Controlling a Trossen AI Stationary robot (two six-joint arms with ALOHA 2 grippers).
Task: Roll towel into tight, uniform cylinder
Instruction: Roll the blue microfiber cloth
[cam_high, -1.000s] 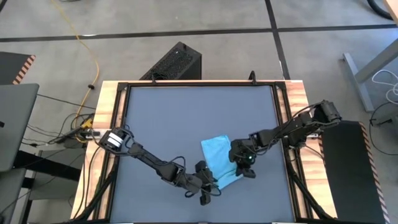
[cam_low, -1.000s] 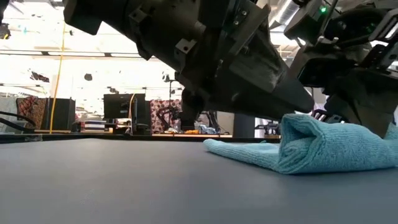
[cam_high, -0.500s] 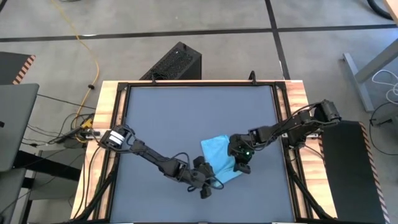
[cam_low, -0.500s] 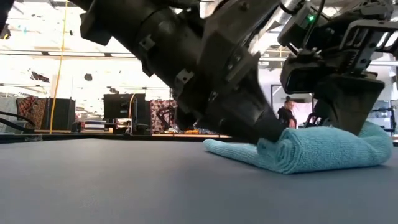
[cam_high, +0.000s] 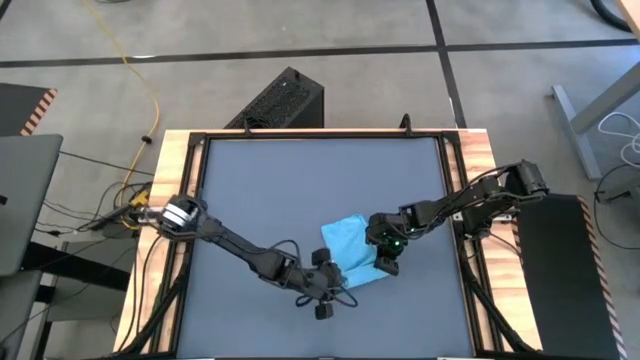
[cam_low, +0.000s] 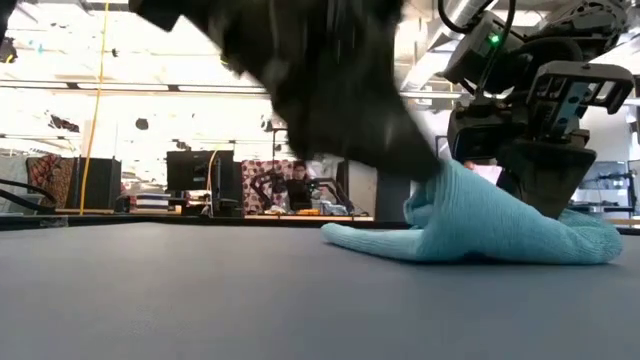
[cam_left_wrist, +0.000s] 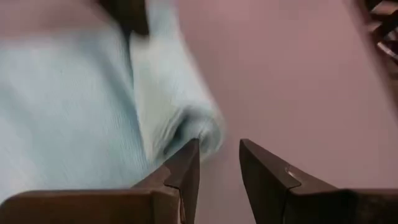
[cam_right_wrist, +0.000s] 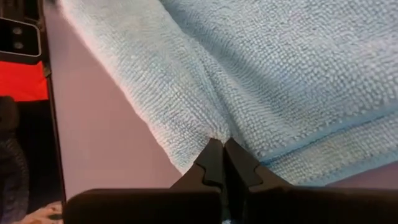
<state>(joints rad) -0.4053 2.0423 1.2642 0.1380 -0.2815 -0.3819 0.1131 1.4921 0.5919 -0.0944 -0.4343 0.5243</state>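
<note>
The light-blue towel (cam_high: 346, 250) lies right of the table's middle, its flat far part on the tabletop. Its near edge is wound into a loose roll (cam_low: 470, 215). The roll's one end (cam_left_wrist: 202, 127) is raised into a peak. My left gripper (cam_left_wrist: 219, 149) is open at that end of the roll, with bare table showing between its fingers. It comes in low from the far left. My right gripper (cam_right_wrist: 222, 144) is shut on the towel's right part (cam_high: 383, 262). My left gripper touches the end of the roll (cam_left_wrist: 198, 135) with the outer side of one fingertip (cam_left_wrist: 189, 158), and nothing is between its fingers. It slants down from the far left. That end stands higher than the rest of the towel (cam_low: 445, 180). My right gripper has its shut fingertips in the cloth near the towel's right edge, where a crease (cam_right_wrist: 216, 118) runs into them. It seems to pinch a small fold. The fingers slant down from the right. The cloth around them lies low on the table (cam_low: 585, 245).
A raised wooden and black frame (cam_high: 175, 200) borders the dark tabletop. Bare table (cam_high: 290, 180) lies to the left of the towel and beyond it. A black box (cam_high: 285, 100) and a yellow cable (cam_high: 150, 100) are on the floor past the far edge.
My left gripper has gone a little toward the far edge, against the roll. The roll's left end has come up from a low, level tube into a peak. My right gripper has rolled its wrist and shifted slightly left, and it stays shut on the cloth.
</note>
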